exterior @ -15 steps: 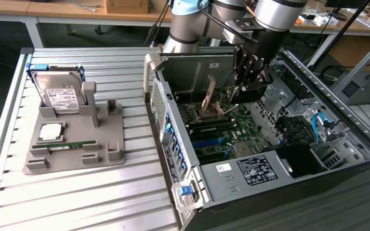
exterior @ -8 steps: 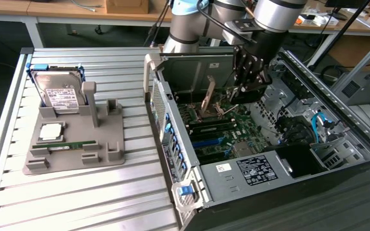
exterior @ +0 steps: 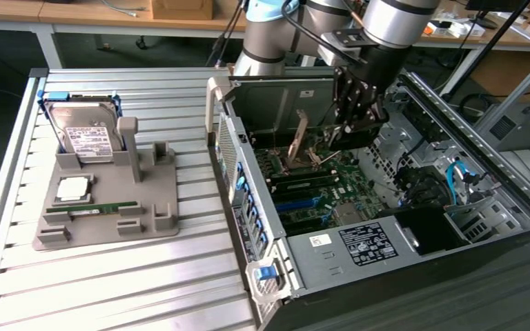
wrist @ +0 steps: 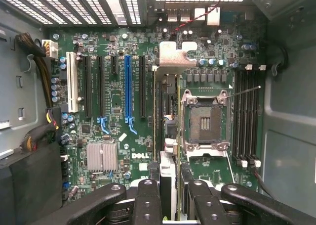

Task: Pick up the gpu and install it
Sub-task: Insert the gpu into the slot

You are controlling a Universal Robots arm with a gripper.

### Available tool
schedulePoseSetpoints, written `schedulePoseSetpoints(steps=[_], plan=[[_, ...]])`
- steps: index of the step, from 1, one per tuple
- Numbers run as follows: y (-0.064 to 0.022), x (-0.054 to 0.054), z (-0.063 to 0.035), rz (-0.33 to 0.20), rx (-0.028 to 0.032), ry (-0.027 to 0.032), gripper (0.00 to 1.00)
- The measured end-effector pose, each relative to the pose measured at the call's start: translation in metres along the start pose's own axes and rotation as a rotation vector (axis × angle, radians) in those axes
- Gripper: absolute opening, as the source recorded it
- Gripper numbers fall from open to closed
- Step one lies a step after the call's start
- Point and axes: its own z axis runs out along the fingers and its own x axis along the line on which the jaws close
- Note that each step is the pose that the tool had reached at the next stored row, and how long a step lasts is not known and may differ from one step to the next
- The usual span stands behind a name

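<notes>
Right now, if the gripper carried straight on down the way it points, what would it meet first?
Probably the motherboard inside the open computer case. The gripper points down into it, holding the gpu edge-on, so the card would likely touch first; which slot is unclear.

Tan-faced gpu (exterior: 298,143) – green motherboard (wrist: 113,111), one blue slot (wrist: 128,89)
</notes>
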Motion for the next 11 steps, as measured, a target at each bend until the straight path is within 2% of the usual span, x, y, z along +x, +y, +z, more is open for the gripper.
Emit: schedulePoseSetpoints(steps=[11], plan=[[0.0015,0.0008,0.0034,0.0,0.0,0.0,0.27]])
